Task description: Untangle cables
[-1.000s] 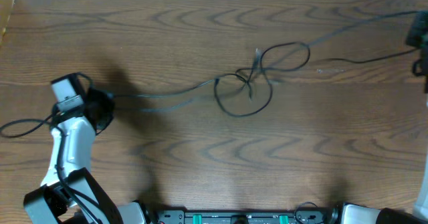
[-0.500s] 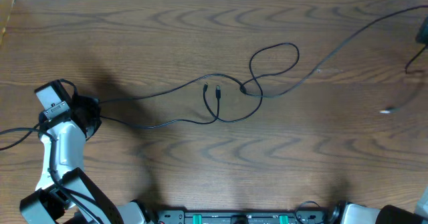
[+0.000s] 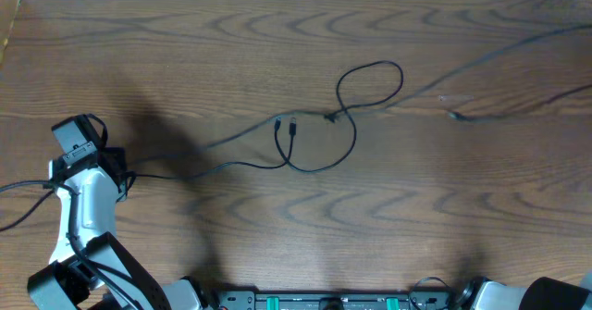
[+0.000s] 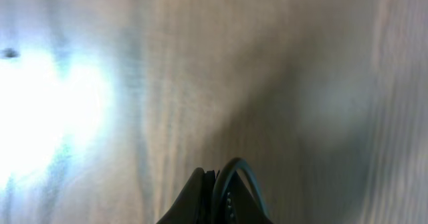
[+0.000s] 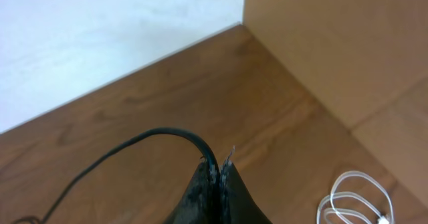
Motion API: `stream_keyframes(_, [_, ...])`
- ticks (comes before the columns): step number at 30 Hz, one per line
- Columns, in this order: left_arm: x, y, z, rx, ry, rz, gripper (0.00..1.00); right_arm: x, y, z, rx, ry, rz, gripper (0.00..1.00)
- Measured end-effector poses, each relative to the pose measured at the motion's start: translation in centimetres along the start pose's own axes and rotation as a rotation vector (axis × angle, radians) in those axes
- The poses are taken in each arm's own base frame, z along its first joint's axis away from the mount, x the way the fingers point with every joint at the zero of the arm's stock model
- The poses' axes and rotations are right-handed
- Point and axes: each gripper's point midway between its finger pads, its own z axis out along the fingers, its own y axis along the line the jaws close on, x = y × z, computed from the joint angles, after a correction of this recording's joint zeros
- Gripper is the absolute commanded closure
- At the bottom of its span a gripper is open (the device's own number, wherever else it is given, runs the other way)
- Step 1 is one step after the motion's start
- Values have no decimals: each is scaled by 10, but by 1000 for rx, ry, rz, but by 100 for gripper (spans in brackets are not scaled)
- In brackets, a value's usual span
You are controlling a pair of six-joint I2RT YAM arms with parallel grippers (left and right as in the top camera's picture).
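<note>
The left pincer (image 4: 211,179) is shut, its two dark fingers pressed together around a thin black cable (image 4: 242,172) that arches out from between the tips. Seen from above, this pincer sits at the left edge of the brown wood-grain table (image 3: 277,241), and the thin black cables (image 3: 319,170) run from it toward the middle. There they dip into a low curve, with two small plugs (image 3: 293,123) lying side by side just above it. Beside the plugs a rounded loop (image 3: 400,79) lies flat, and from it one strand stretches up and off the right edge. A second strand lies just below that one, apart from it, and also leaves at the right.

The right pincer (image 5: 216,167) is outside the overhead view. Its own camera shows the fingers closed tight on a black cable (image 5: 160,133) that bends away to the left. A white coiled cord (image 5: 354,198) rests on the table near the corner, well apart from that pincer.
</note>
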Motion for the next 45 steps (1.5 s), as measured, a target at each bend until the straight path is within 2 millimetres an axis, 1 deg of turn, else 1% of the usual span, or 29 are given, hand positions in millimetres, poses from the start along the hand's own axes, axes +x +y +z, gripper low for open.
stream_keyframes(2, [-3,5,0,-24,-20,-62,93,8,-1,0,-8,32,8,99])
stream_keyframes(4, [-6,7,0,-31,-38,-122,92,13,4,0,-43,57,12,99])
stream_keyframes(9, [-8,7,0,-31,-50,-209,93,20,29,-2,-186,89,12,99])
stream_keyframes(11, [-6,0,0,-2,-33,-217,92,23,42,-2,-263,102,1,99])
stream_keyframes(13, [-4,-19,-1,81,-1,-183,93,26,59,-3,-346,116,-16,99])
stream_keyframes(15, [-2,-46,-4,204,34,-111,93,31,79,-4,-433,135,-38,99])
stream_keyframes(16, [0,-63,-9,285,58,-58,92,35,89,-4,-468,146,-48,99])
stream_keyframes(18, [7,-87,-18,406,100,34,93,42,108,-4,-530,171,-80,99])
stream_keyframes(21, [19,-109,-35,545,156,160,92,58,135,-5,-602,218,-137,99])
stream_keyframes(23, [28,-122,-51,636,182,246,93,70,156,-7,-654,247,-187,99])
stream_keyframes(25, [37,-134,-72,731,195,330,93,83,178,-10,-704,277,-236,99])
stream_keyframes(28, [55,-149,-114,881,194,467,93,104,208,-11,-764,324,-308,98])
stream_keyframes(29, [61,-152,-129,925,190,513,92,112,217,-11,-780,343,-327,93])
stream_keyframes(30, [67,-154,-142,967,184,559,93,122,228,-10,-797,365,-351,74])
stream_keyframes(31, [72,-156,-155,1003,174,599,93,129,234,-8,-803,384,-364,53])
stream_keyframes(32, [78,-157,-169,1046,161,645,93,138,242,-6,-812,403,-386,37])
stream_keyframes(33, [82,-158,-181,1079,146,680,93,147,249,-2,-816,425,-404,28])
stream_keyframes(34, [85,-158,-191,1105,133,706,92,155,255,0,-821,446,-417,25])
stream_keyframes(37, [87,-156,-223,1188,77,765,92,180,273,7,-838,502,-458,20])
stream_keyframes(40, [83,-151,-253,1260,22,795,93,193,289,6,-863,516,-496,17])
stream_keyframes(42, [84,-147,-273,1316,-1,815,93,197,303,-2,-906,495,-538,16])
stream_keyframes(45, [87,-141,-301,1404,-18,845,92,204,328,-24,-1021,446,-625,15])
